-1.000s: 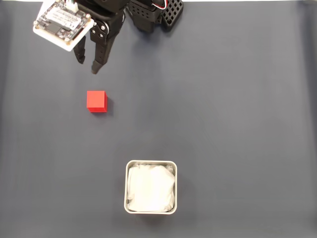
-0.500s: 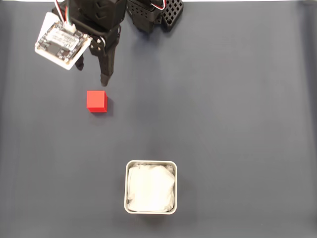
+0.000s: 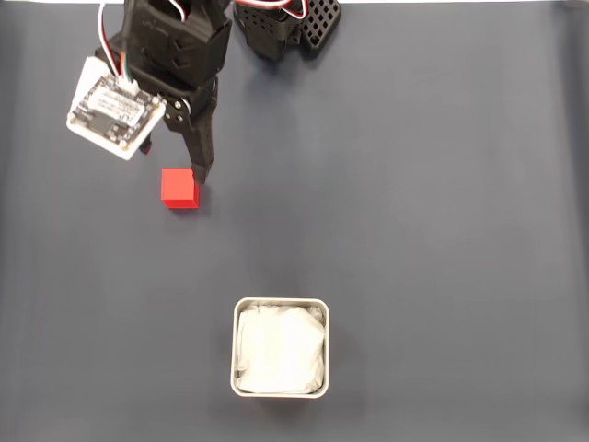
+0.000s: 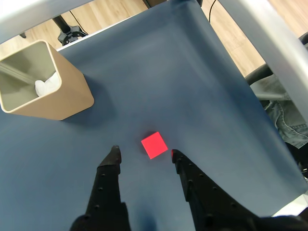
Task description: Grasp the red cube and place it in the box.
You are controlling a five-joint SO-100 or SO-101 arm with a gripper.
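Note:
The red cube (image 3: 179, 187) lies on the dark blue cloth at the left of the fixed view. My gripper (image 3: 175, 167) hovers at the cube's upper edge, open, with one dark finger (image 3: 198, 166) beside the cube's right corner. The wrist view shows the red cube (image 4: 154, 145) just ahead of the gripper (image 4: 144, 153), in line with the gap and nearer the right fingertip (image 4: 174, 156). Nothing is between the fingers. The box (image 3: 236, 348), a pale tin lined with white paper, stands low in the middle of the fixed view. It appears as the box (image 4: 53, 103) at the upper left of the wrist view.
The arm's black base (image 3: 285, 23) sits at the top edge of the fixed view, and a white circuit board (image 3: 115, 109) rides on the wrist. In the wrist view, a grey metal bar (image 4: 269, 38), wooden floor and blue denim (image 4: 281, 113) lie beyond the cloth's edge.
The gripper has come down the fixed view from above the cube to its upper edge. Cube and box have not moved.

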